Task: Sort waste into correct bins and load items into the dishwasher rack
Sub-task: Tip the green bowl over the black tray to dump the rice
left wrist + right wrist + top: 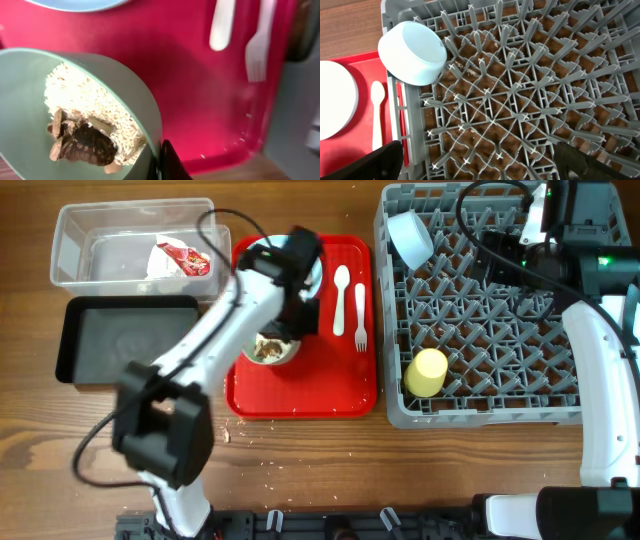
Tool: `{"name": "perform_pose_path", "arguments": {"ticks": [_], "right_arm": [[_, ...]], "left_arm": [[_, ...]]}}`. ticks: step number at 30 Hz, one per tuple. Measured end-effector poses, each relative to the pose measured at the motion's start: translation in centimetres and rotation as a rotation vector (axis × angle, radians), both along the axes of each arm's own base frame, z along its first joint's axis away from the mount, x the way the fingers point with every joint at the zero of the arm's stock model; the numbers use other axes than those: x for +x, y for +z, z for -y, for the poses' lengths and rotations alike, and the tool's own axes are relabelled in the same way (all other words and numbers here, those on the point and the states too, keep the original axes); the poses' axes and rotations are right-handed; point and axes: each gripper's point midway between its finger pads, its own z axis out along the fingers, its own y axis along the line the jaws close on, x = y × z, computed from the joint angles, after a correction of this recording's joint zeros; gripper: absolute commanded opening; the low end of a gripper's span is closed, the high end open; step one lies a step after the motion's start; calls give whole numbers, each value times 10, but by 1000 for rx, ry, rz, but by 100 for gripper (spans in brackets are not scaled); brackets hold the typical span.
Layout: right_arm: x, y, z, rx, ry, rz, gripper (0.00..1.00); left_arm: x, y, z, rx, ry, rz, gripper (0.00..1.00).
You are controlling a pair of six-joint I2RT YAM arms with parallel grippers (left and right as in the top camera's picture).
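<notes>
My left gripper (292, 308) is shut on the rim of the pale green bowl (283, 356), which holds beige food scraps (85, 115) with brown bits and is held up above the red serving tray (300, 395). In the left wrist view one black finger (162, 160) presses the bowl's wall (30, 100). The pale blue plate (262, 252) lies partly under the arm. The white spoon (341, 285) and fork (360, 315) lie on the tray. The grey dishwasher rack (500, 330) holds the pale blue bowl (410, 238) and the yellow cup (427, 372). My right gripper (480, 160) is open and empty above the rack.
The clear tub (80, 250) at the back left holds the red-and-white wrapper (183, 258). The black tray (125, 340) lies in front of it, with nothing in it. A few crumbs (250, 450) lie on the wooden table in front of the red tray.
</notes>
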Motion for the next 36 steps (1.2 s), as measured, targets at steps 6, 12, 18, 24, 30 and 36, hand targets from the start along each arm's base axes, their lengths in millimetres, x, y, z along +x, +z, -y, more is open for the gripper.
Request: {"name": "perform_pose_path", "arguments": {"ticks": [6, 12, 18, 24, 30, 36], "right_arm": [[0, 0, 0, 0, 0, 0, 98], [0, 0, 0, 0, 0, 0, 98], [0, 0, 0, 0, 0, 0, 98], [0, 0, 0, 0, 0, 0, 98], [-1, 0, 0, 0, 0, -3, 98], [-4, -3, 0, 0, 1, -20, 98]], "left_arm": [[12, 46, -79, -201, 172, -20, 4], [30, 58, -188, -404, 300, 57, 4], [34, 33, -254, -620, 418, 76, 4], [39, 11, -288, -878, 532, 103, 4], [43, 36, -305, -1063, 579, 216, 4], [41, 63, -331, -1215, 664, 320, 4]]}}
